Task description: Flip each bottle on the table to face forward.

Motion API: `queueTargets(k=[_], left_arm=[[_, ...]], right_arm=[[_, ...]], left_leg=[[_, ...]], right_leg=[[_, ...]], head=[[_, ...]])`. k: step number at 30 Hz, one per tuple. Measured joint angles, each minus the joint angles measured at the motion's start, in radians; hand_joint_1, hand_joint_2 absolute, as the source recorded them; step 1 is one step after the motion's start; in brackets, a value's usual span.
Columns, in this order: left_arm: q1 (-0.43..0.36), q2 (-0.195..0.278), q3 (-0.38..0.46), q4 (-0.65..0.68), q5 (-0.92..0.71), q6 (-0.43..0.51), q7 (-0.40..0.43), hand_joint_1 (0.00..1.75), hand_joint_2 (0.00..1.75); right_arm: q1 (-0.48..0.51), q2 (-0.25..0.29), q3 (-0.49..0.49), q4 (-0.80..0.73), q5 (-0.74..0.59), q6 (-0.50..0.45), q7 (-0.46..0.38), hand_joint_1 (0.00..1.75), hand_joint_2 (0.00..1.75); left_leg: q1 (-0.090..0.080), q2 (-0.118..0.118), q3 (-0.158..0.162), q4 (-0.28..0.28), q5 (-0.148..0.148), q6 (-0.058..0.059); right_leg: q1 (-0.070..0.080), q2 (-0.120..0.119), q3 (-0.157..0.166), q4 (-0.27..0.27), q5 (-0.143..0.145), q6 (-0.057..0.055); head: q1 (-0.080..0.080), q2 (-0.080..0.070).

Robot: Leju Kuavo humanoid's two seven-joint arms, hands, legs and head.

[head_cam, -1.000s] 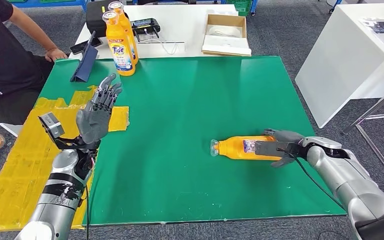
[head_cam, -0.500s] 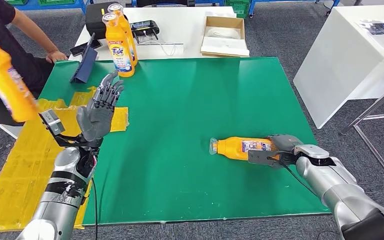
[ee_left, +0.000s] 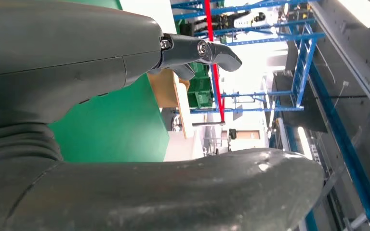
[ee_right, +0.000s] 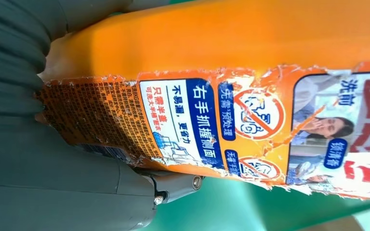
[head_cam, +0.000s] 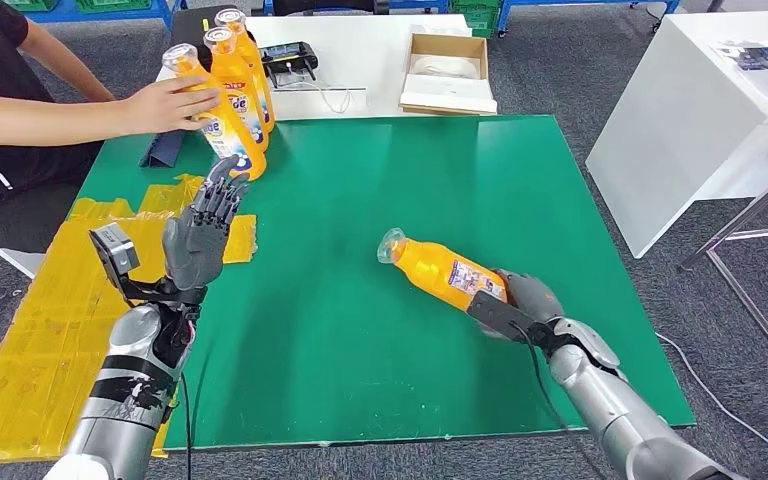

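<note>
An orange detergent bottle (head_cam: 440, 270) with a clear cap is tilted up off the green table (head_cam: 360, 200), cap toward the far left. My right hand (head_cam: 520, 300) grips its base end. Close up, the right wrist view has the bottle's (ee_right: 250, 72) torn back label between my fingers (ee_right: 173, 185). Raised over the table's left side, my left hand (head_cam: 200, 235) holds nothing, fingers apart and pointing up; its fingers (ee_left: 197, 50) also appear in the left wrist view. At the far left corner stand two orange bottles (head_cam: 240, 60), and a person's hand (head_cam: 165, 100) holds a third bottle (head_cam: 210, 110) beside them.
Yellow sheeting (head_cam: 40, 320) covers the table's left edge. A dark tablet stand (head_cam: 165, 145) sits near the person. Behind the green table a white table (head_cam: 360, 60) carries a cardboard box (head_cam: 450, 70) and a controller (head_cam: 290, 55). Another white table (head_cam: 700, 110) stands to the right.
My right hand has swung the lying bottle so its cap points up and left. The person has brought a third bottle to the far left corner. The left hand barely moved.
</note>
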Motion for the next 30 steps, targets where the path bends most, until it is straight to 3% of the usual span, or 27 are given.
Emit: queueTargets(k=[1,5,9,15,23,30], left_arm=[[0.004,-0.002,0.0,-0.004,0.002,0.003,0.005,0.0,0.0],[0.027,-0.015,-0.004,-0.022,0.021,0.02,0.041,0.0,1.75],[0.042,-0.028,-0.034,-0.032,0.043,0.037,0.076,0.0,1.75],[0.043,-0.03,-0.07,-0.032,0.064,0.035,0.089,0.0,1.75],[0.048,-0.038,-0.123,-0.038,0.087,0.019,0.106,0.0,1.75],[0.055,-0.048,-0.17,-0.057,0.109,0.01,0.102,0.0,1.75]], right_arm=[[0.02,0.009,-0.032,-0.026,-0.006,0.0,-0.011,1.75,1.75],[0.126,0.05,-0.209,-0.226,-0.094,0.016,-0.114,1.75,1.75],[0.194,0.104,-0.365,-0.464,-0.127,0.101,-0.1,1.75,1.75],[0.219,0.153,-0.445,-0.604,-0.111,0.134,-0.097,1.75,1.75],[0.203,0.252,-0.385,-0.633,-0.073,0.142,-0.09,1.75,1.75],[0.16,0.273,-0.32,-0.621,-0.084,0.148,-0.08,1.75,1.75]], left_leg=[[0.0,-0.001,-0.002,0.0,0.001,0.0],[0.0,-0.004,-0.008,0.0,0.002,0.0],[-0.002,-0.005,-0.011,0.0,0.001,0.0],[-0.002,-0.004,-0.012,0.0,0.001,0.0],[-0.001,-0.003,-0.012,0.0,0.002,0.0],[-0.002,-0.003,-0.013,0.0,0.002,0.0]], right_leg=[[0.0,-0.001,-0.001,0.0,0.0,0.0],[0.0,-0.003,-0.006,0.001,0.0,0.0],[-0.001,-0.004,-0.009,0.001,0.0,0.0],[-0.001,-0.003,-0.01,0.0,0.0,0.0],[0.0,-0.002,-0.011,0.001,0.0,0.0],[-0.002,-0.003,-0.011,0.001,0.0,0.0]], head=[[0.0,0.0],[0.0,0.0],[0.0,0.0],[0.001,0.0],[0.0,0.0],[0.0,0.0]])
